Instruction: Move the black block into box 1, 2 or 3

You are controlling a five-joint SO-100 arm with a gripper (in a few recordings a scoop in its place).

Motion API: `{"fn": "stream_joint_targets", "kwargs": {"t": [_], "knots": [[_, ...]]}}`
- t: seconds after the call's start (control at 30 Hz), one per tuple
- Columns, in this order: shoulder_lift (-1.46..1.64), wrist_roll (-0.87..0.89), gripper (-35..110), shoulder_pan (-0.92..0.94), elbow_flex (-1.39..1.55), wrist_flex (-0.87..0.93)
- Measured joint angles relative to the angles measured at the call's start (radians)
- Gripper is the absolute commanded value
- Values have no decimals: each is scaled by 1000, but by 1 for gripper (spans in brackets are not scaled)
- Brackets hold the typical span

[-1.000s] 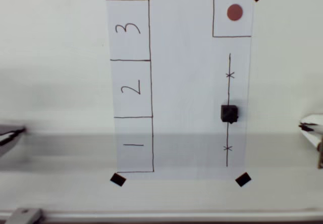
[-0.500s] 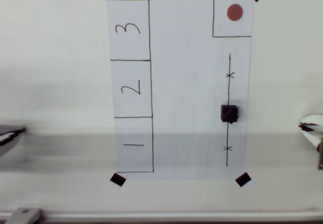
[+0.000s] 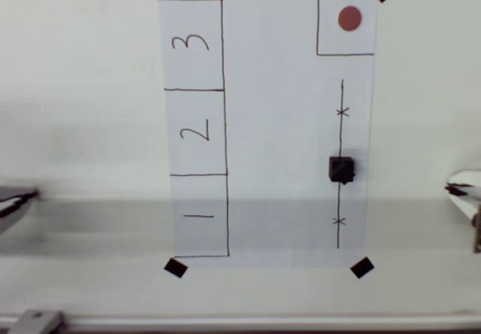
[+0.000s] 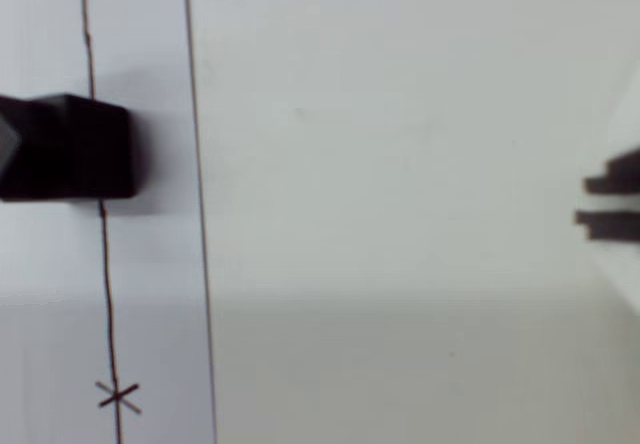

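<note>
The black block (image 3: 342,169) sits on the right half of the white paper (image 3: 274,138), on a drawn pen line between two x marks. The wrist view has the black block (image 4: 70,147) at the far left, on that line. Box 2 (image 3: 195,132) is drawn at the paper's left side, between box 3 (image 3: 192,44) above and box 1 (image 3: 199,215) below. All three boxes hold nothing. My gripper (image 3: 453,189) pokes in at the right edge, well right of the block and off the paper. In the wrist view the gripper (image 4: 600,202) is two dark slabs close together; its state is unclear.
A square with a red dot (image 3: 349,19) fills the paper's top right corner. Black tape squares (image 3: 175,268) hold three of the corners. A dark pointed part (image 3: 15,198) juts in at the left edge, and a metal piece (image 3: 34,321) lies at the bottom left.
</note>
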Motion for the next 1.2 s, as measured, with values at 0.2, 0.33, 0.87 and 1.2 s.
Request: {"fn": "stream_joint_targets", "kwargs": {"t": [0.2,0.33,0.87,1.2], "knots": [[0,5,0,0,0,0],[0,5,0,0,0,0],[-367,35,6,-20,-250,-41],[-729,25,13,-17,-465,-147]]}}
